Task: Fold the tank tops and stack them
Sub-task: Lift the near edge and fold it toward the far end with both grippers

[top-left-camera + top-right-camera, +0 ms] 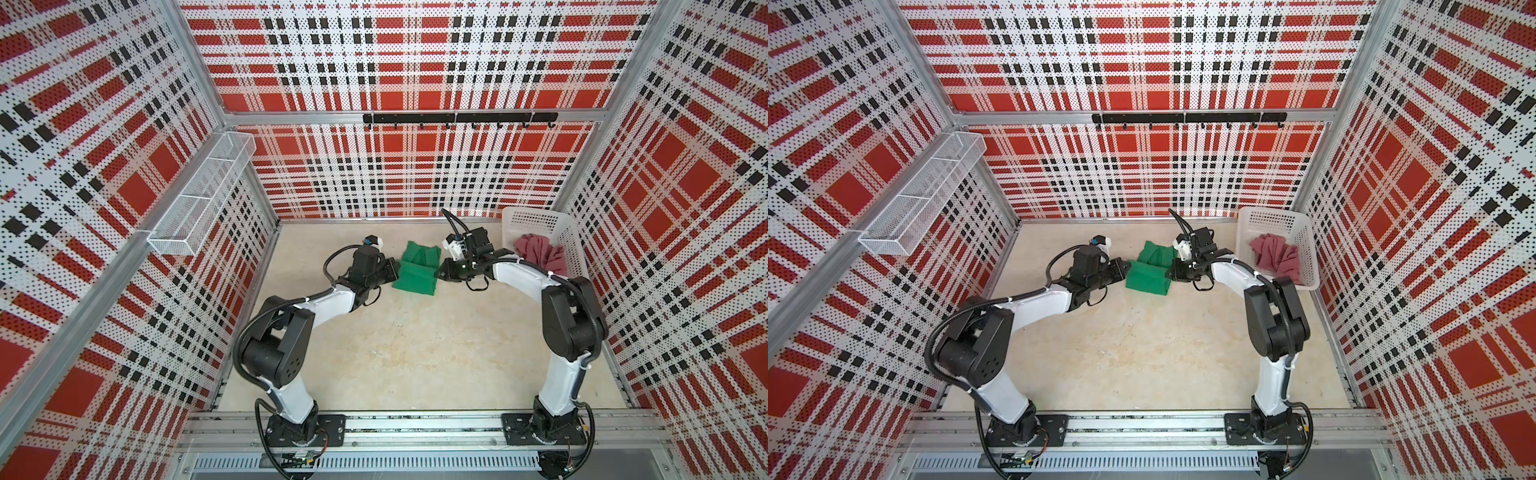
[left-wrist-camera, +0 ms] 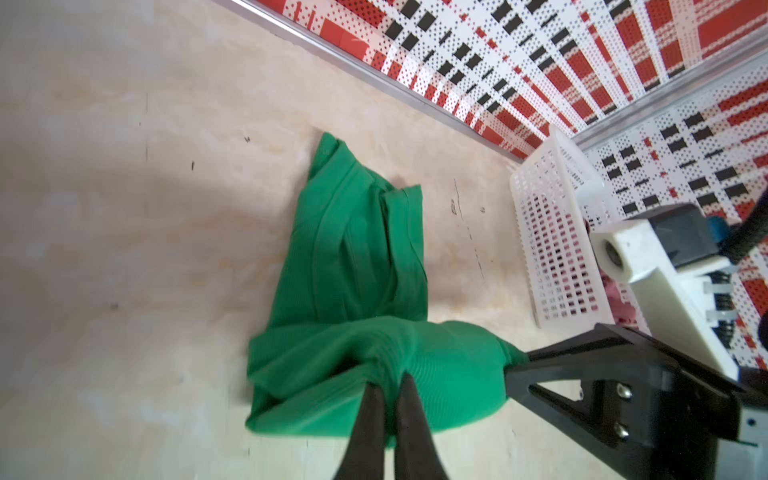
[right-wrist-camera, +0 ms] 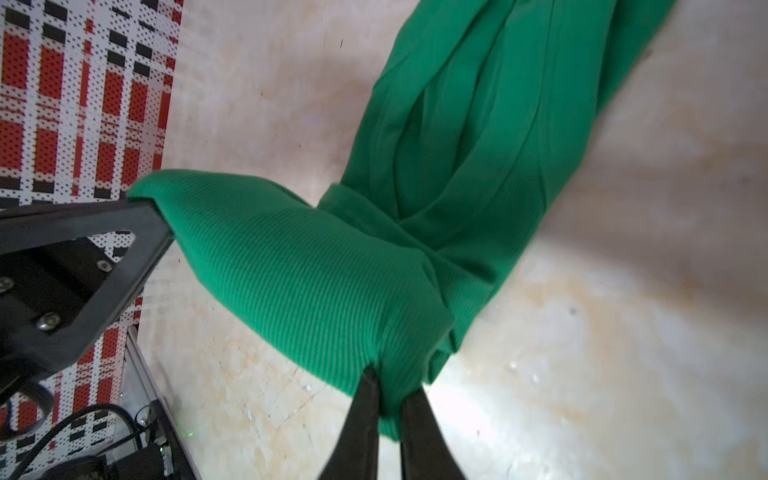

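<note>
Left end effector (image 2: 388,380) and right end effector (image 3: 388,374) each clamp one end of a raised fold in the bright green ribbed tank top (image 1: 417,270) on the beige tabletop (image 1: 415,353), so I'm mid-fold, I reckon. Next I'd lay it evenly over the straps and release; the dusty pink tank top (image 1: 538,253) lies crumpled in the white perforated plastic basket (image 1: 536,220).

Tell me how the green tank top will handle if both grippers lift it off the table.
Likely floppy: the green tank top bulges and drapes between the left gripper and right gripper, both shut on it. Probably light: it looks like a thin ribbed knit. Its folded far end may well drag or unfold.
</note>
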